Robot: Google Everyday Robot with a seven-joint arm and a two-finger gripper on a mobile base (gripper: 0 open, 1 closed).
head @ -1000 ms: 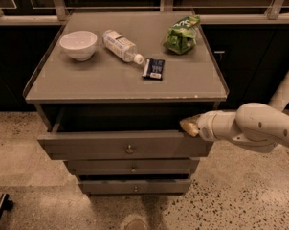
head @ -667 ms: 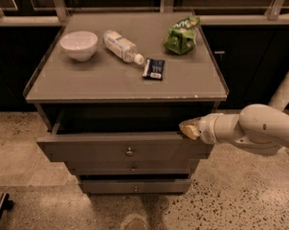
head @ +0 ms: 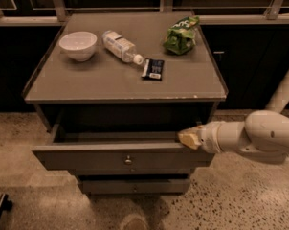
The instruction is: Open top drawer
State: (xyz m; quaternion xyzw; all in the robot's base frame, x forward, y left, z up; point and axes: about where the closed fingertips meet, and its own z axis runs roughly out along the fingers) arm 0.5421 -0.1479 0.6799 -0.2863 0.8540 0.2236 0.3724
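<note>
The top drawer (head: 87, 159) is a wide grey front with a small round metal knob (head: 128, 160) at its centre. It stands pulled out from the cabinet, and its dark inside shows behind the front. My gripper (head: 187, 139) comes in from the right on a white arm (head: 259, 135). Its yellowish tip rests at the upper right edge of the drawer front. A narrower grey drawer front (head: 135, 186) sits shut below it.
On the cabinet top (head: 87, 87) lie a white bowl (head: 78, 45), a plastic bottle (head: 121, 47) on its side, a small dark packet (head: 153, 69) and a green snack bag (head: 182, 35). Speckled floor surrounds the cabinet. A dark counter runs behind.
The drawer front has come further out toward the camera, and the gripper has moved with it at the drawer's right top edge.
</note>
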